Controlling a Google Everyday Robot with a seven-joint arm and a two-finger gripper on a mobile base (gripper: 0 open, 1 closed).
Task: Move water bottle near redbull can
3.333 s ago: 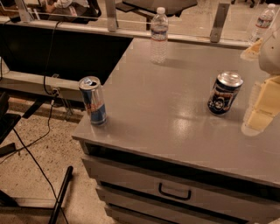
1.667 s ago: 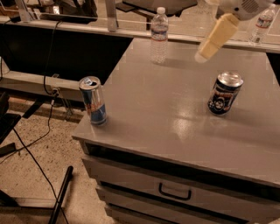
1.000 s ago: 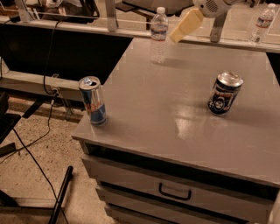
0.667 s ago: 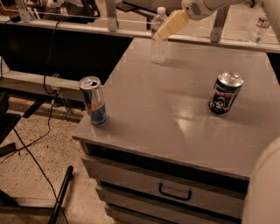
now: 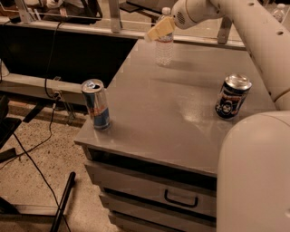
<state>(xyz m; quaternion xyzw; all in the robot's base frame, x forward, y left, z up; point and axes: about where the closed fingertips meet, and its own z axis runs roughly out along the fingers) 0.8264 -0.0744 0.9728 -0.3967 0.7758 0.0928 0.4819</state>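
The water bottle (image 5: pixel 164 46) stands upright at the far edge of the grey table (image 5: pixel 172 108), its white cap just showing. My gripper (image 5: pixel 159 29) hangs at the bottle's upper part, on its left side, and covers its shoulder; I cannot tell if it touches the bottle. The redbull can (image 5: pixel 96 104) stands upright at the table's front left corner, far from the bottle and the gripper.
A wider dark navy can (image 5: pixel 232 96) stands at the right of the table. My white arm (image 5: pixel 253 41) crosses the upper right and fills the lower right. A second bottle (image 5: pixel 278 11) stands at the far right behind a rail. Drawers (image 5: pixel 181 199) sit below; cables lie on the floor at left.
My arm has swung from the right side of the table leftward and back, bringing the gripper to the water bottle's top. The bottle and both cans have not moved.
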